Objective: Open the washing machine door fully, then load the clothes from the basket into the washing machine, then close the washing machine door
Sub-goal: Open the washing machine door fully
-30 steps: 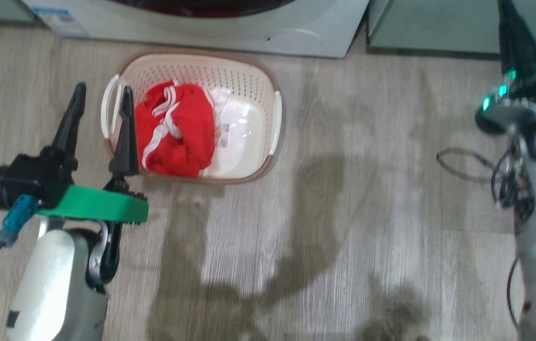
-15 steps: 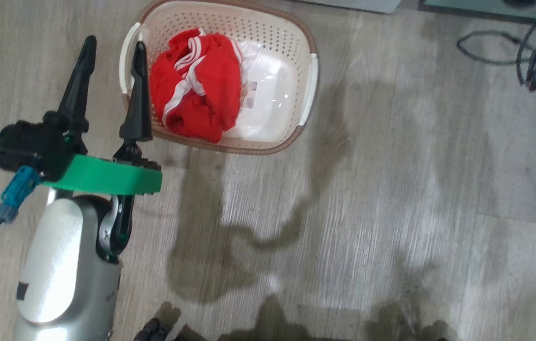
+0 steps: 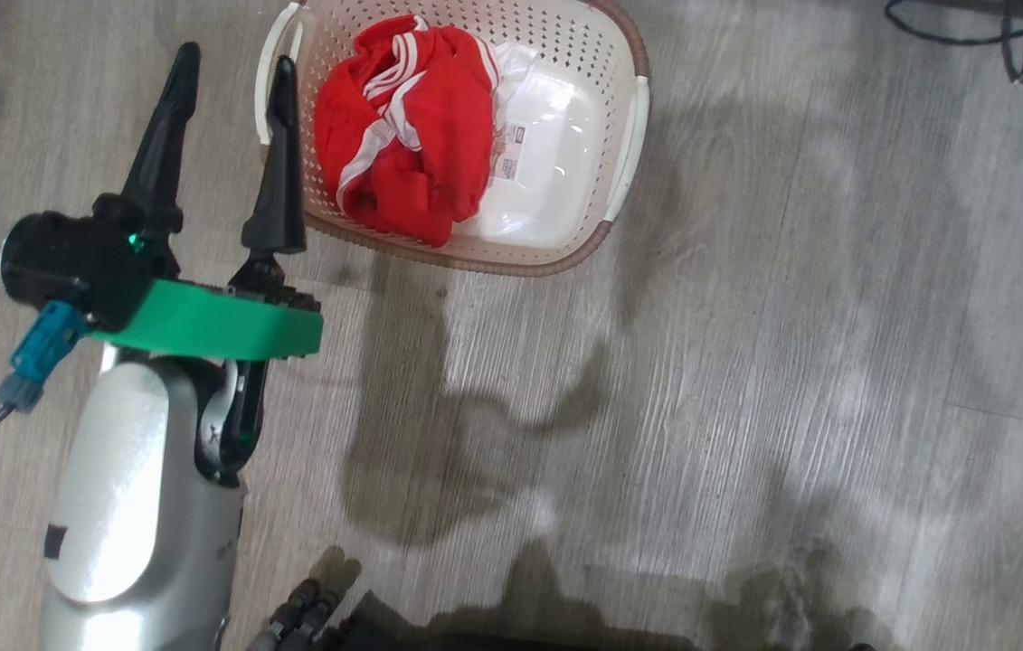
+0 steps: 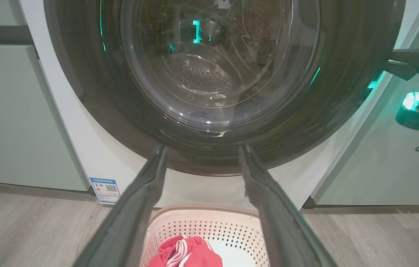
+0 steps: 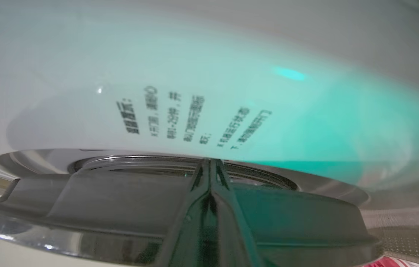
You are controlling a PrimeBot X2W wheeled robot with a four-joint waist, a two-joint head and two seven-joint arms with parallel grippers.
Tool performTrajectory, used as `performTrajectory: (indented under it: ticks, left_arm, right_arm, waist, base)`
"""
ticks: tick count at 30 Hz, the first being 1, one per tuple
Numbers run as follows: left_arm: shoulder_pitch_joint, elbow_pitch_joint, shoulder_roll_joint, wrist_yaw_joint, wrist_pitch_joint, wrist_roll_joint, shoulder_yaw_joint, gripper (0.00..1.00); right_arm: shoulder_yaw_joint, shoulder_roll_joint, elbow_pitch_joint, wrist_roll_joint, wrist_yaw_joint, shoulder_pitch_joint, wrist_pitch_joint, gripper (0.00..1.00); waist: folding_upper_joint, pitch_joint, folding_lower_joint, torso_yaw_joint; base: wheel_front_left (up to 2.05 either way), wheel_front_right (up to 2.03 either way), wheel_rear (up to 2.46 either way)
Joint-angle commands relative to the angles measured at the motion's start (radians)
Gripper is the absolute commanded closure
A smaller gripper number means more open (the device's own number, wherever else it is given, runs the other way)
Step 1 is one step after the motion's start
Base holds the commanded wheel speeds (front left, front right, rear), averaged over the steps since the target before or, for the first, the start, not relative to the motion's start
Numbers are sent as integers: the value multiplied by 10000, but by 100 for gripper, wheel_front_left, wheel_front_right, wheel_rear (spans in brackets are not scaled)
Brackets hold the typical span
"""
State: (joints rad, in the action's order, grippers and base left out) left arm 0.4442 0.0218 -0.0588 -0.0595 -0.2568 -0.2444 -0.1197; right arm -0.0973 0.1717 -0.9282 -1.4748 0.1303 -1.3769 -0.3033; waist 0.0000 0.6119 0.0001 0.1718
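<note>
One basket (image 3: 520,267), far rim cut off; one red clothes (image 3: 402,127) heap inside, garment count unclear. Left gripper (image 3: 236,56) spread wide, empty, beside basket. Right gripper (image 5: 209,163) fingers pressed together, close against washing machine door (image 4: 342,92).

Head view looked down over the left gripper (image 3: 236,56); left wrist view faced the washing machine door (image 4: 83,92) ahead, sharing the basket (image 3: 565,265); right wrist view hugged that door.

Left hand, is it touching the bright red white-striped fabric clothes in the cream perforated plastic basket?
Apart. The head view shows cream perforated plastic basket wall between a finger of the open left hand and the bright red white-striped fabric clothes.
</note>
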Motion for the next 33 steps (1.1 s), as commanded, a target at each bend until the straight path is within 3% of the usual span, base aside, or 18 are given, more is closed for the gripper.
performTrajectory:
  ticks: [1, 17, 33]
  left_arm:
    - [152, -264, -133, -52, -49, 143, 400, 0]
    - [54, -40, 18, -224, -49, 360, 547, 0]
    - [-678, 206, 68, -191, -49, 398, 723, 0]
  right_arm:
    - [-74, -320, 258, 78, 4, -440, -88, 100]
    - [-118, -377, 215, -220, 4, -39, -1472, 100]
    - [-395, -496, 2007, -684, 4, 2445, -3168, 100]
  waist:
    - [0, 15, -1, 23]
    - [0, -353, -1, -11]
    - [0, -1591, -1, 183]
  base:
    - [0, 0, 0]
    - [0, 0, 0]
    - [0, 0, 0]
